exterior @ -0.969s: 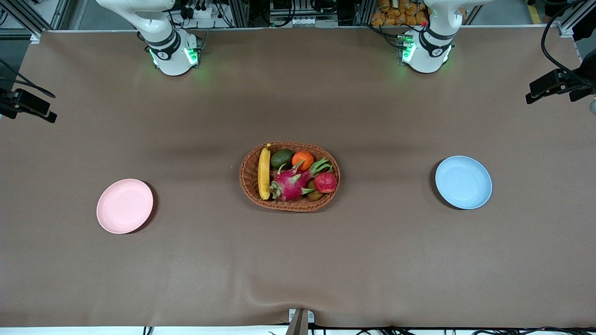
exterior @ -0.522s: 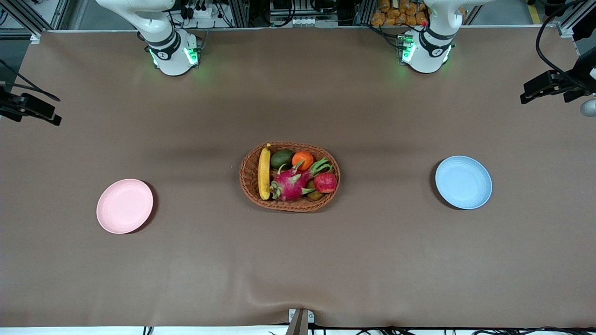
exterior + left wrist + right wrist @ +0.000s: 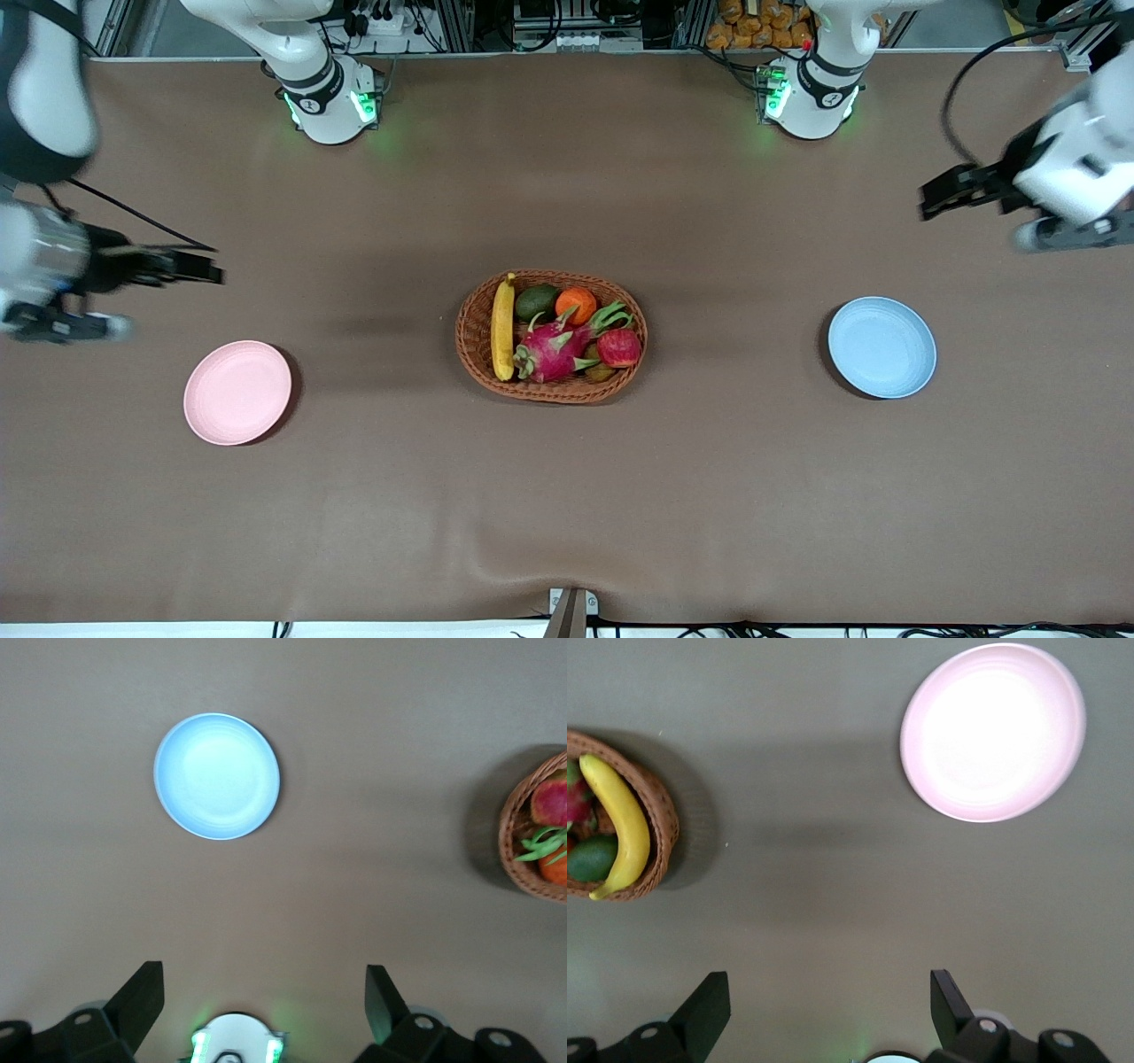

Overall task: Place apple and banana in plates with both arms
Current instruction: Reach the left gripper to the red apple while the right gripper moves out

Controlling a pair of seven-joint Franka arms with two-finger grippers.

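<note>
The red apple point(image 3: 619, 347) and the yellow banana point(image 3: 502, 328) lie in the wicker basket point(image 3: 551, 391) at mid-table. The pink plate point(image 3: 237, 392) sits toward the right arm's end and the blue plate point(image 3: 881, 346) toward the left arm's end; both are empty. My right gripper point(image 3: 213, 268) hangs open and empty over bare table near the pink plate. My left gripper point(image 3: 932, 200) hangs open and empty over bare table near the blue plate. The left wrist view shows its gripper point(image 3: 264, 997), the blue plate point(image 3: 217, 775) and the apple point(image 3: 551, 800). The right wrist view shows its gripper point(image 3: 830, 1001), the pink plate point(image 3: 993, 732) and the banana point(image 3: 622, 824).
The basket also holds a pink dragon fruit point(image 3: 554, 348), an orange point(image 3: 576, 304) and a green avocado point(image 3: 536, 302). The arms' bases point(image 3: 332, 102) stand at the table's edge farthest from the front camera. Brown cloth covers the table.
Both arms have swung in from the table's ends toward the middle. The right hand has also dropped lower in the view. The fruit, the basket and the plates have not moved.
</note>
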